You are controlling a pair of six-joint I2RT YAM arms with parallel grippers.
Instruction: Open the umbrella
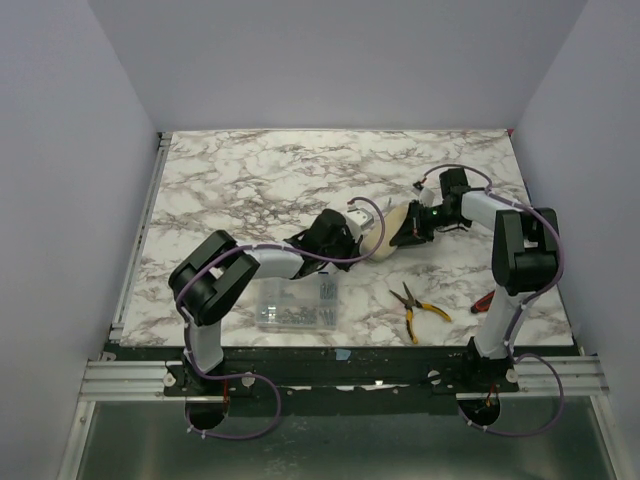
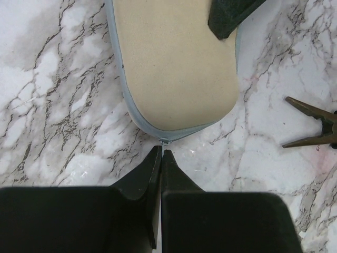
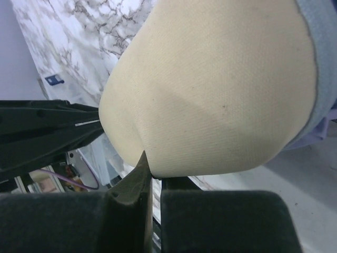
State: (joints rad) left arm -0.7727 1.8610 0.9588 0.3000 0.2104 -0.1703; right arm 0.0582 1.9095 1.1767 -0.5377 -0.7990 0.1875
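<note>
The left gripper (image 2: pixel 161 154) is shown fully closed, its two black tapered fingers pressed flat together. Their tips meet the small metal zip pull (image 2: pixel 165 141) at the rounded end of the umbrella (image 2: pixel 174 68). Whether the pull is actually nipped between them cannot be told from this angle. The right gripper (image 3: pixel 151 174) is likewise closed, and a pinch of the sleeve cloth is held at its tips, where the fabric is drawn into a shallow pucker.

The umbrella is seen bundled in a cream woven sleeve, an oblong with rounded ends, edged by a pale grey-blue zip band (image 2: pixel 122 89). It lies directly ahead of the left gripper and between the two grippers, resting on the bench (image 2: pixel 52 105), a glossy white surface veined in grey-brown marble pattern.

To the right of the left gripper and apart from the sleeve, the dark metal jaws of the pliers (image 2: pixel 316 126) are seen. Behind the left gripper, beside its arm, a clear plastic box of screws (image 1: pixel 295 303) is set.
</note>
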